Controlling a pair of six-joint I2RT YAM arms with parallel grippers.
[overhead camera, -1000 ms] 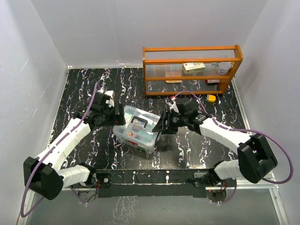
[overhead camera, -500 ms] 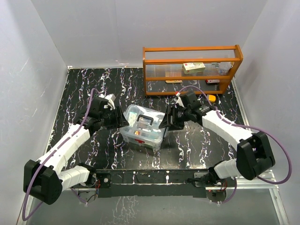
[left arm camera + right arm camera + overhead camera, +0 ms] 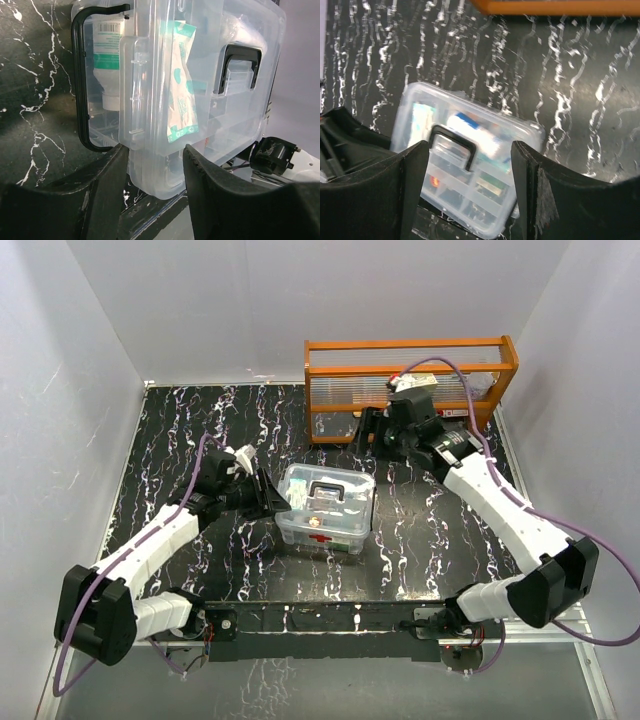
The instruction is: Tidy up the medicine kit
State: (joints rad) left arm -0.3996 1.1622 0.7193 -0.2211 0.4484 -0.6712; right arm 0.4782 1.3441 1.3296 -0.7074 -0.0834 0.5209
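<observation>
The clear plastic rectangular medicine kit [image 3: 325, 508] with rounded corners sits in the middle of the black white-veined table [image 3: 200, 420], its lid down and the dark handle [image 3: 321, 487] lying on top. My left pincer [image 3: 268, 495] is low at the kit's left side, jaws partly open and holding nothing. In the left wrist view the kit's wall fills the space just ahead of my fingertips [image 3: 107, 195], but I cannot tell whether either one touches it. My right pincer [image 3: 368, 428] is raised behind the kit's right side, just in front of the orange wooden rack with its ribbed clear panel [image 3: 330, 345] and well apart from the kit. It is about two-thirds open, and empty.

The main risk, as I judge it, is a shove instead of a grip. If my left jaws close on that smooth wall off-centre, the kit may skate right across the slick table or pivot out of reach. A tilt would tumble the green-printed packet [image 3: 181, 90] and the white bottle with a green label [image 3: 107, 55] inside. The thin black side clasp [image 3: 77, 75] could also catch a fingertip. On the right, my purple cable [image 3: 450, 368] arches over the rack — a quick move toward the handle might drag on the rack.
</observation>
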